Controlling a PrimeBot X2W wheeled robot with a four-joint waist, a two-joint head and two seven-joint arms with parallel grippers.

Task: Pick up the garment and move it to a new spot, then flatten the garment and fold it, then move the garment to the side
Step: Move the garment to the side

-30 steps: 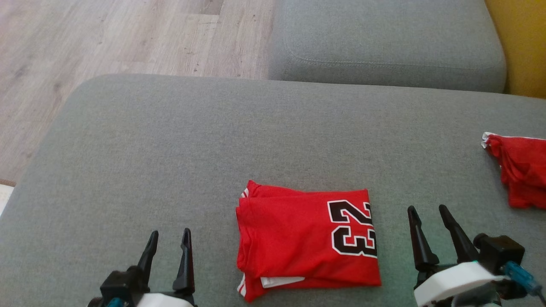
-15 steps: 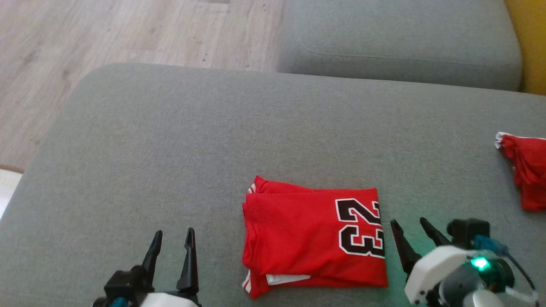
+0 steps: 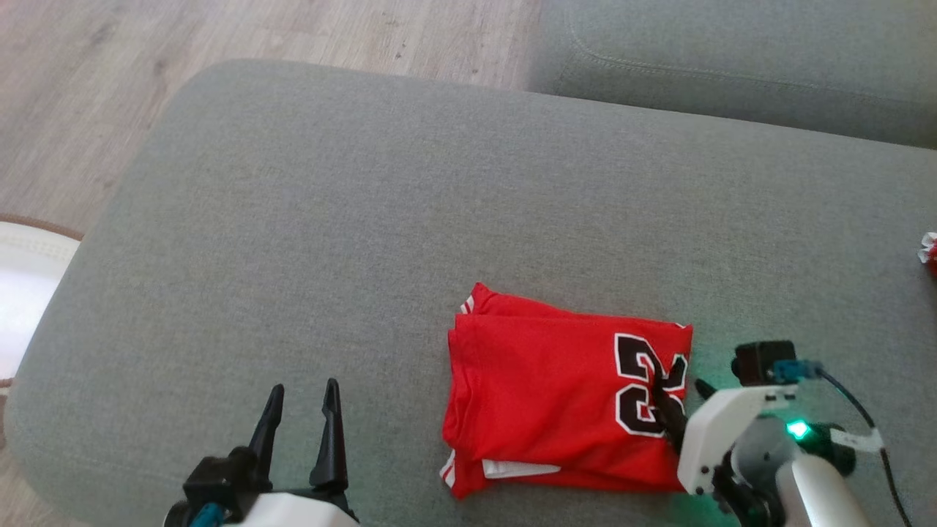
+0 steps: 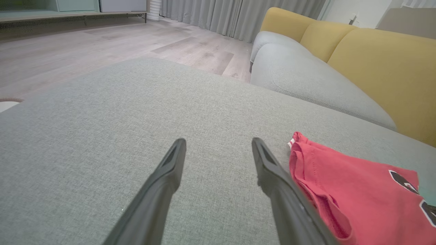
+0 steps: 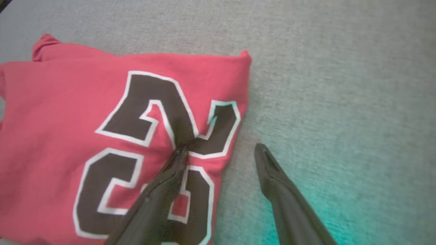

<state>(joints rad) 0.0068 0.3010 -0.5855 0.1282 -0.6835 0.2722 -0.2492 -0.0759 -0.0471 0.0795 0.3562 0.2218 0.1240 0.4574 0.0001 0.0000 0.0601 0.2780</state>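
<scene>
A folded red garment (image 3: pixel 564 402), its black "23" outlined in white and facing up, lies flat on the near part of a wide grey sofa cushion (image 3: pixel 366 219), toward the robot's right. White-trimmed edges peek out at its front left corner and far left corner.

The right gripper (image 3: pixel 679 380) is spread wide and grasps nothing. It straddles the garment's right edge, with one dark finger (image 5: pixel 163 190) over the printed number and the other over bare grey fabric just beside the fold. The finger over the number presses on the cloth. A green glow from the wrist light (image 3: pixel 798 430) tints the cushion there.

The left gripper (image 3: pixel 304 386) hangs low over the cushion to the left of the garment, apart from it, its fingers parted and empty.

A scrap of red and white cloth (image 3: pixel 928 252) shows at the cushion's far right edge. Beyond are a second grey cushion (image 3: pixel 732 58), yellow backrests (image 4: pixel 374 61) and pale wooden floor (image 3: pixel 219 29).
</scene>
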